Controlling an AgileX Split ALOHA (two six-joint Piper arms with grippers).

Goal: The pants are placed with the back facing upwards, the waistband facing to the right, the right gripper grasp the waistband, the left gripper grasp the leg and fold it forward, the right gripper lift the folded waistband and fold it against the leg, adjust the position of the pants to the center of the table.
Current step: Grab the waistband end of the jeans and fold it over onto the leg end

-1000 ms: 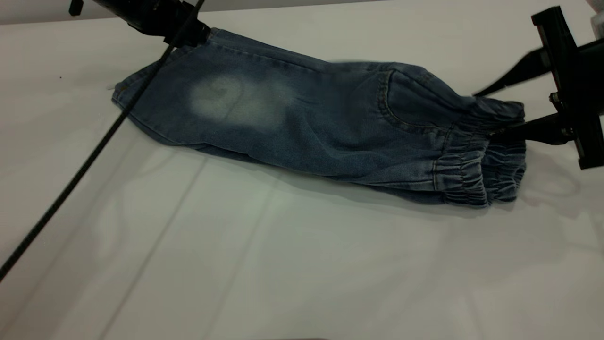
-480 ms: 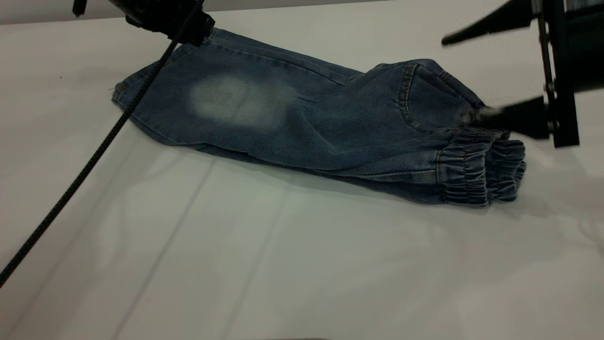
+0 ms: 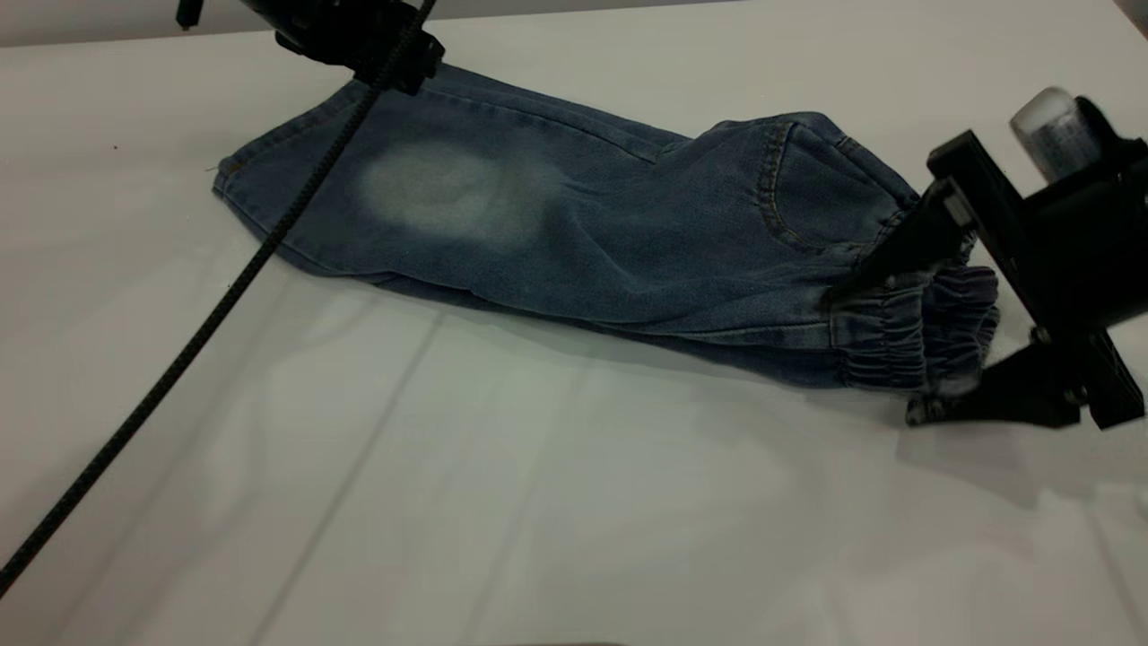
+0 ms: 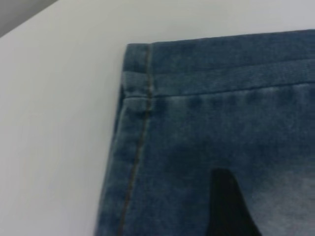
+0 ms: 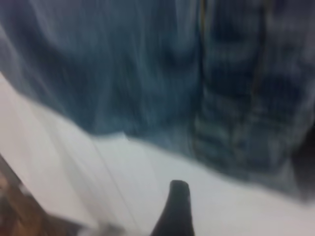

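The pants [image 3: 583, 233] lie folded lengthwise on the table [image 3: 538, 502], leg hem at the left and waistband [image 3: 906, 327] at the right. A pale faded patch [image 3: 448, 188] marks the leg, and one pocket [image 3: 807, 193] shows near the waistband. My right gripper [image 3: 872, 355] is open and straddles the waistband's near end, one finger over the denim and the other low beside the near edge. My left gripper [image 3: 359, 36] hangs over the leg's far corner at the top left. In the left wrist view it [image 4: 229, 206] shows over the denim beside the stitched hem [image 4: 142, 123].
A black cable [image 3: 224, 296] runs from the left arm diagonally across the leg hem and down over the table's left side. White tabletop stretches wide in front of the pants. The table's far edge lies just behind the left arm.
My right gripper left the waistband's far part, rose, then came down open around its near end. The waistband stayed gathered. The left gripper drifted slightly right.
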